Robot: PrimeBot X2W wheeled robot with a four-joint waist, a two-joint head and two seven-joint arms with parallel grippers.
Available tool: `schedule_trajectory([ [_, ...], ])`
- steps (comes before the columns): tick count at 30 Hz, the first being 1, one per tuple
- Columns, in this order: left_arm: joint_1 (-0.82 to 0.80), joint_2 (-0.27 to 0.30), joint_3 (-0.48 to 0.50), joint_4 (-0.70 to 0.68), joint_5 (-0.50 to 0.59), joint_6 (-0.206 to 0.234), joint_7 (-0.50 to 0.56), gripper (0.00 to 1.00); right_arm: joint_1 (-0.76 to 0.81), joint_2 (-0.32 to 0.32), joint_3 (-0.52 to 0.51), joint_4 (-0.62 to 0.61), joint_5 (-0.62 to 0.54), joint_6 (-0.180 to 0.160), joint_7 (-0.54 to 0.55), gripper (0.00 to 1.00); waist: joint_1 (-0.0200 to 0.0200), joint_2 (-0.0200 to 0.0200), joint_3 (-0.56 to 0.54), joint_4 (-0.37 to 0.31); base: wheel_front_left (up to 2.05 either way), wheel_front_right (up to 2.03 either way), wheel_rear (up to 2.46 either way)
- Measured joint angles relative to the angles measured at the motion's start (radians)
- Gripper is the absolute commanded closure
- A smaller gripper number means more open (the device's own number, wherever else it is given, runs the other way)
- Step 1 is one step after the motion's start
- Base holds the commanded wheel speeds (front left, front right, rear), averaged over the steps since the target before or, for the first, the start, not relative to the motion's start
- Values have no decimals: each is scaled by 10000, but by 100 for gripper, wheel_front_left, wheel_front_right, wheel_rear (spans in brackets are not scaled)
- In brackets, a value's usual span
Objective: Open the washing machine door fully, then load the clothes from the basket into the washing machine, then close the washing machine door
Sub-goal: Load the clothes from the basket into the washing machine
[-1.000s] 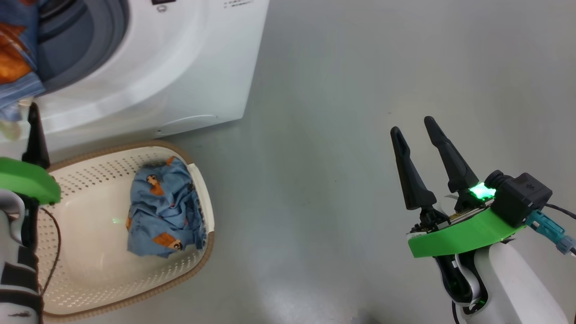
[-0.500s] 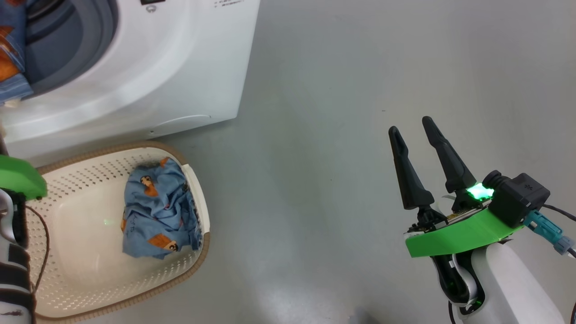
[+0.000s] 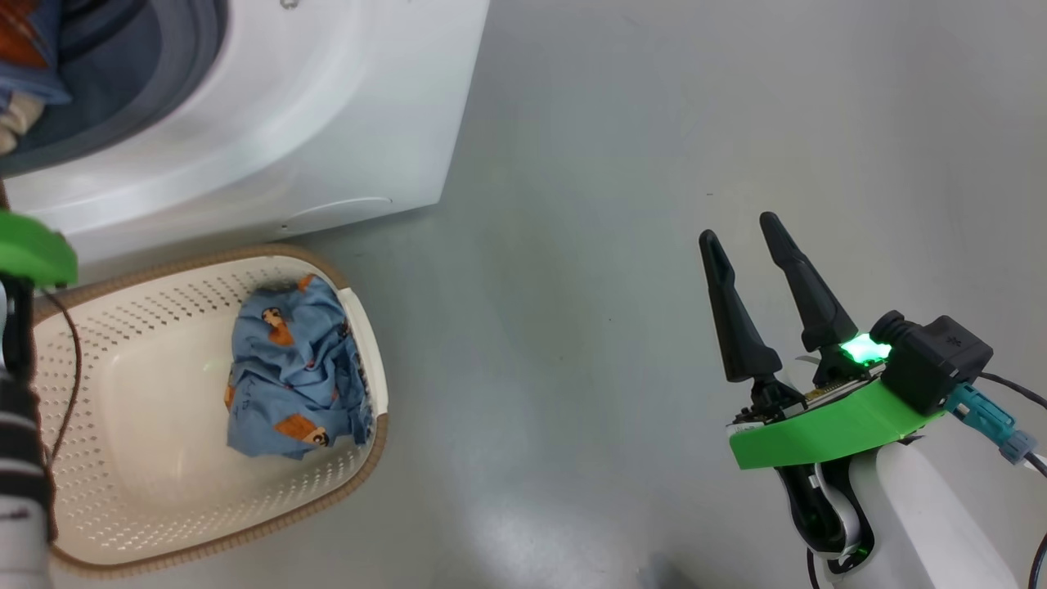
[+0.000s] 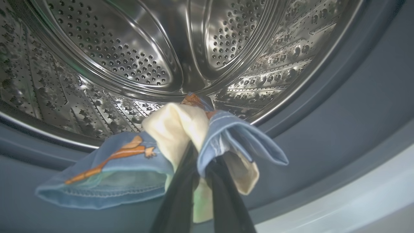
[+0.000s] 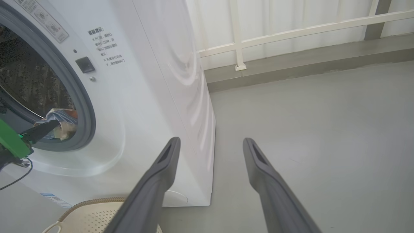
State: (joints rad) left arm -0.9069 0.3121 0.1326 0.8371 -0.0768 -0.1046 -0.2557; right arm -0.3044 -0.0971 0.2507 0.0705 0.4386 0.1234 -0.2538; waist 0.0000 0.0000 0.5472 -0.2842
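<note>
Right now we see our left gripper (image 4: pixel 201 158) clamped shut on a light blue garment printed with orange-brown bears (image 4: pixel 129 168), whose cream lining bunches around the two dark fingers. In the left wrist view the garment hangs at the lower centre, in front of the grey rubber gasket (image 4: pixel 323 129) and at the mouth of the shiny perforated steel drum (image 4: pixel 129 48). The big white front-loading washing machine (image 3: pixel 286 123) sits in the upper left of the head view. Below it, at the lower left, stands the cream perforated plastic basket with a brown rim (image 3: pixel 360 466). A second crumpled blue bear-print garment (image 3: pixel 290 368) lies against the basket's right wall. Our right gripper (image 3: pixel 738 229) hovers at the lower right over the grey floor (image 3: pixel 613 164), fingers spread and holding nothing, well apart from the basket.
</note>
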Motion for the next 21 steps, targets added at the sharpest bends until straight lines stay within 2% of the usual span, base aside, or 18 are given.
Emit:
schedule_trajectory([
  [6, -1445, 63, -339, 1164, 92, -19, 17, 100, -59, 44, 27, -4, 4, 0, 0, 0, 0, 0, 202, -96, 0, 0, 0],
  [12, -2921, 196, -679, 2280, 290, -88, 585, 100, -207, 136, 73, -21, 17, 0, 0, 0, 0, 0, 414, -280, 0, 0, 0],
  [16, -3749, 447, -803, 2930, 360, -86, 978, 100, -279, 247, 234, -23, 31, 0, 0, 0, 0, 0, 577, -469, 0, 0, 0],
  [21, -4656, 876, -938, 3313, 558, 104, 857, 100, -523, 324, 384, -52, 42, 0, 0, 0, 1, 0, 839, -744, 0, 0, 0],
])
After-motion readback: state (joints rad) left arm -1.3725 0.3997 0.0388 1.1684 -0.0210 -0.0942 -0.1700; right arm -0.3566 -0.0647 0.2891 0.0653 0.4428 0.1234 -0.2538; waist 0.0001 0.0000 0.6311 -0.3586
